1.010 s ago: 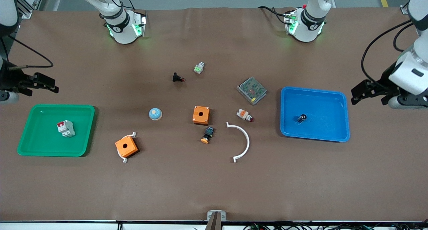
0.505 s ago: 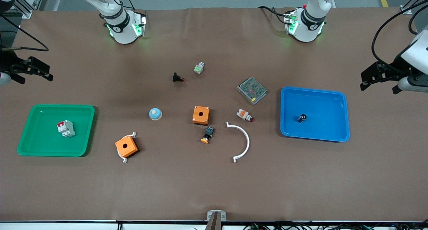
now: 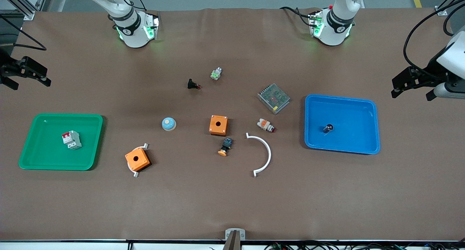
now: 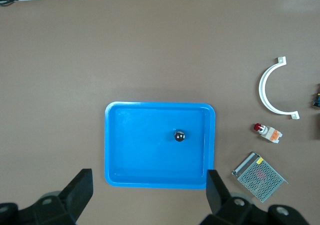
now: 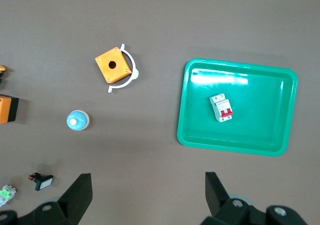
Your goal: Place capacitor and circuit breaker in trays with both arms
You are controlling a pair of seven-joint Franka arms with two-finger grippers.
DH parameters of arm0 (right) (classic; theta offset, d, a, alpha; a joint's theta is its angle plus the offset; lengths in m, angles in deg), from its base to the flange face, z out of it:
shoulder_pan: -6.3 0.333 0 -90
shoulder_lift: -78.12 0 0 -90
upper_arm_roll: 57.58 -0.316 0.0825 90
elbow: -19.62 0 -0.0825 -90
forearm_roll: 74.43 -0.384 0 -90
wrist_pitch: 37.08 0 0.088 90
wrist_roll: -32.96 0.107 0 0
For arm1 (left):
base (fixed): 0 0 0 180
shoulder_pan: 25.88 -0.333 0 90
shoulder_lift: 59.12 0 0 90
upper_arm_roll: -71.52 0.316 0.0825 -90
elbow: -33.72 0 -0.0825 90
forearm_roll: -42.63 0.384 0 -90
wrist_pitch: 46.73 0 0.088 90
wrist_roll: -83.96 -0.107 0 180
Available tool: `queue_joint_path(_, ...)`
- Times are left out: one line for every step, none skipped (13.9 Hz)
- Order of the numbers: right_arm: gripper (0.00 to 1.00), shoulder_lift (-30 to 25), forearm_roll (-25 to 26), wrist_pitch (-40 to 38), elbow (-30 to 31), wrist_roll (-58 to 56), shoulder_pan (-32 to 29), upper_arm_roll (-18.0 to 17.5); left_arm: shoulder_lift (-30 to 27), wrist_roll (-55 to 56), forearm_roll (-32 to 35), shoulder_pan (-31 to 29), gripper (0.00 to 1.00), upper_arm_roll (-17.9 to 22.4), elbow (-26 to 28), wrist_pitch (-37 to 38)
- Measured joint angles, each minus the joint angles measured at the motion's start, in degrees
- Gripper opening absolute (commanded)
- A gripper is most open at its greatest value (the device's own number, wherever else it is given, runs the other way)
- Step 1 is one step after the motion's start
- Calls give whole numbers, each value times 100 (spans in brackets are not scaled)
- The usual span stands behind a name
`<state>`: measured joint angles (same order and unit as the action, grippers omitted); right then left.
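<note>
The tiny black capacitor (image 3: 328, 128) lies in the blue plastic tray (image 3: 367, 148), the white circuit breaker (image 3: 71, 139) in the green tray (image 3: 36, 165), seemingly placed; both grippers, left (image 3: 399, 86) and right (image 3: 38, 75), hang jaws apart over bare counter (image 3: 232, 199).

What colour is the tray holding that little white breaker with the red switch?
Green; the plastic tray under the white circuit breaker shows best in the right wrist view.

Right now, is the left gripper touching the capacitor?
Apart. The front view shows the left gripper open, off the blue tray, while the capacitor lies alone inside it.
</note>
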<state>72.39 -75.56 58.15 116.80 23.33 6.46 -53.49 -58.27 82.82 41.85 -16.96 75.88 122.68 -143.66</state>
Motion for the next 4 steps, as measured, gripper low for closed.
queue_joint_path(100,2,1,-3,-7,31,2,-71,0,1,0,0,100,0,-8,0)
queue_joint_path(100,5,10,-14,-9,58,3,-121,2,2,1,0,100,0,-8,0)
queue_joint_path(100,8,36,-50,-19,70,3,-143,6,4,1,0,100,0,-8,0)
queue_joint_path(100,11,70,-125,-52,72,3,-143,8,5,1,0,100,0,-8,0)
